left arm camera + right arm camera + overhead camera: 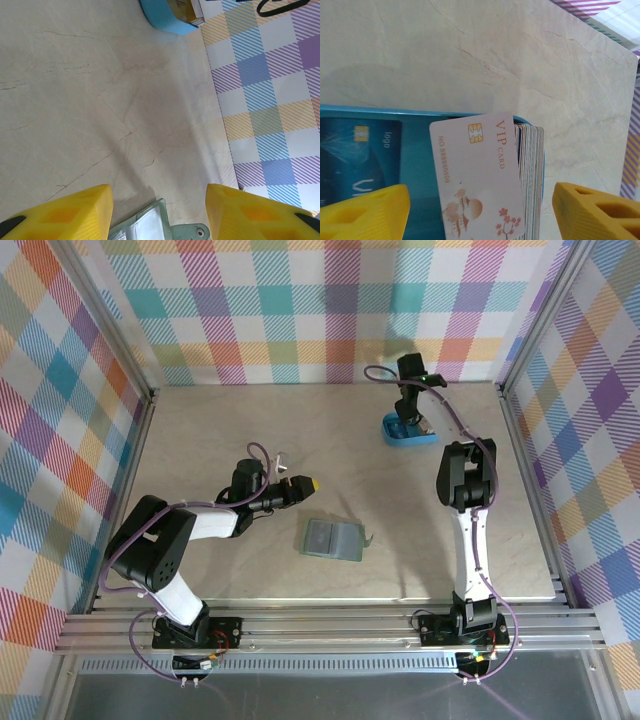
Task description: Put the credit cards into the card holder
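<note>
with right jaws open astride the vip card [480,175] in the blue tray [417,165], upper right: centre, then pinch one card only. left jaws open, empty, above card holder [333,538].

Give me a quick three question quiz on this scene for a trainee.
1. True or false: the card holder lies inside the blue tray.
2. The right gripper hangs over: A the card holder, B the blue tray, C bare table.
3. Fill in: the pale pink card reads ___ CARD.
Key: 1 false; 2 B; 3 VIP.
</note>
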`<move>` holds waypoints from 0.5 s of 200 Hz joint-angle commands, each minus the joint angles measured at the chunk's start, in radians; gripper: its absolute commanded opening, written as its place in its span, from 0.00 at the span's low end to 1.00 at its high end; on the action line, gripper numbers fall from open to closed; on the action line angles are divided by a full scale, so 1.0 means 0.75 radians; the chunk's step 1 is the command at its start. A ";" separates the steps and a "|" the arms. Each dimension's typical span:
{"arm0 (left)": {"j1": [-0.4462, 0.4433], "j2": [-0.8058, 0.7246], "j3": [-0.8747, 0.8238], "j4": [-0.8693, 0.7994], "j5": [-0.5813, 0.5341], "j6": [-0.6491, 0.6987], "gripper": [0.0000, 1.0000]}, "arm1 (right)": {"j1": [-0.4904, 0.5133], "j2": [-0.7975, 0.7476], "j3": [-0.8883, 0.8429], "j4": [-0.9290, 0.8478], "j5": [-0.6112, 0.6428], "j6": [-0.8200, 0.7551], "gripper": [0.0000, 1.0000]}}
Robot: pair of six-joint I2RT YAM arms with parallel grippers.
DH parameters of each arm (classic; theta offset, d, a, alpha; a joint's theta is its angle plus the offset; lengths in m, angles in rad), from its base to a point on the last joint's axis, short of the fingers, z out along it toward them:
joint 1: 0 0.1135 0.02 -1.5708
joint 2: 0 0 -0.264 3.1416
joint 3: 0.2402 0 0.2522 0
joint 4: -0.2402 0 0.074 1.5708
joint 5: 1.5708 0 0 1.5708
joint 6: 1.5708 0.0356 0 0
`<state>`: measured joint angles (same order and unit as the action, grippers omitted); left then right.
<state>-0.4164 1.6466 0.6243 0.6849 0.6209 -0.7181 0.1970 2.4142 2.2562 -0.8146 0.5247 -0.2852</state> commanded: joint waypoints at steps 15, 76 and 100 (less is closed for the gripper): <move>0.017 0.001 -0.016 0.035 0.025 0.005 0.52 | 0.005 0.059 0.054 -0.020 0.088 -0.095 0.72; 0.017 0.009 -0.011 0.035 0.023 0.000 0.52 | 0.007 0.097 0.078 -0.016 0.090 -0.123 0.63; 0.017 0.016 -0.010 0.040 0.023 -0.004 0.52 | 0.007 0.091 0.080 -0.016 0.075 -0.116 0.56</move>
<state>-0.4164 1.6466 0.6243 0.6849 0.6205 -0.7181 0.1970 2.4779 2.2791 -0.8173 0.5762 -0.3618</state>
